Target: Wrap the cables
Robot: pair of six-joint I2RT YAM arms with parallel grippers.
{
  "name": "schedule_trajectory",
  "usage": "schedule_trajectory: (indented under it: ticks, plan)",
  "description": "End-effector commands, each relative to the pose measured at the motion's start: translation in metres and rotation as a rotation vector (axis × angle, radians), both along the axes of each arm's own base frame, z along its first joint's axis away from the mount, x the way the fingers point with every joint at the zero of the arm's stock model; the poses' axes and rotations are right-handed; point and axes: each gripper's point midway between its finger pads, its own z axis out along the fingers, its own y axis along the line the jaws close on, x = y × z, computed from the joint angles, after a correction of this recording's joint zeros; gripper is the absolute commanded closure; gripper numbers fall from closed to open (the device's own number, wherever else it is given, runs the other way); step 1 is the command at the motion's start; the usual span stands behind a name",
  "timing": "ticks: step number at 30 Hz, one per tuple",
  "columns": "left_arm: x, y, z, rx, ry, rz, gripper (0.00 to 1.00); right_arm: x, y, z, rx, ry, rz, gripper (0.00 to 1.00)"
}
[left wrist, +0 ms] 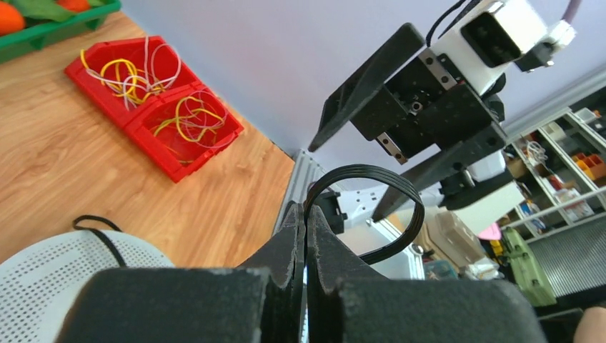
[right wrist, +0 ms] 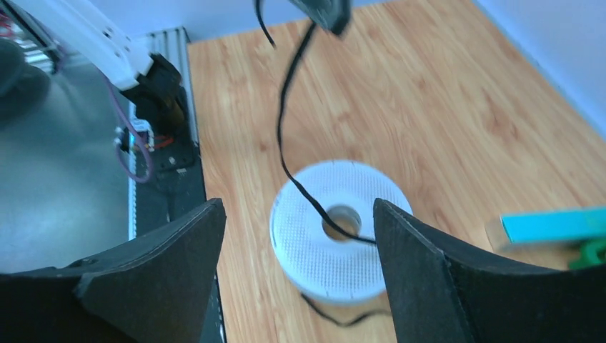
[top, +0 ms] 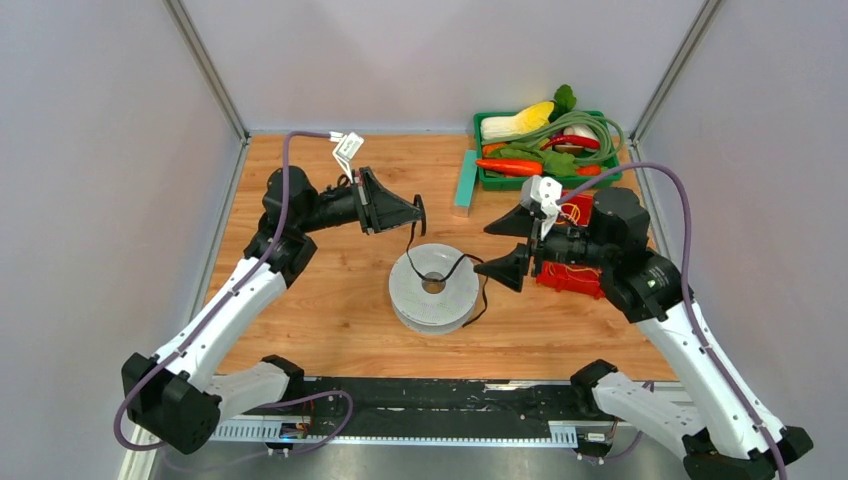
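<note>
Light, limp and likely slippery, the thin black cable (top: 411, 240) hangs from the left tool (top: 420, 212), pinched tight on its looped end, onto the white spool (top: 425, 300) on the table (top: 320, 320); the wide-spread right tool (top: 487, 248) should take the loop at the left tool's fingertips.

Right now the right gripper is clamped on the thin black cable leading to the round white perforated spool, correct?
No, the left gripper is clamped on the thin black cable leading to the white perforated spool, per the left wrist view.
</note>
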Motion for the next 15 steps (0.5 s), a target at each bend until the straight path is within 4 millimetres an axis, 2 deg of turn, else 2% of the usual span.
schedule_trajectory:
  ticks: [1, 5, 8, 15]
  plan:
    - [-0.023, -0.01, 0.033, -0.071, -0.093, -0.111, 1.0, 0.0, 0.033, 0.051, 0.152, -0.09, 0.052, 0.21]
    - [-0.034, -0.018, 0.029, -0.061, -0.102, -0.157, 1.0, -0.008, 0.052, 0.059, 0.185, -0.083, 0.101, 0.21]
    - [-0.033, -0.02, 0.021, -0.037, -0.081, -0.155, 1.0, -0.017, 0.063, 0.068, 0.211, -0.092, 0.136, 0.21]
    - [-0.04, -0.026, 0.014, -0.012, -0.108, -0.177, 1.0, -0.019, 0.078, 0.076, 0.23, -0.101, 0.15, 0.3]
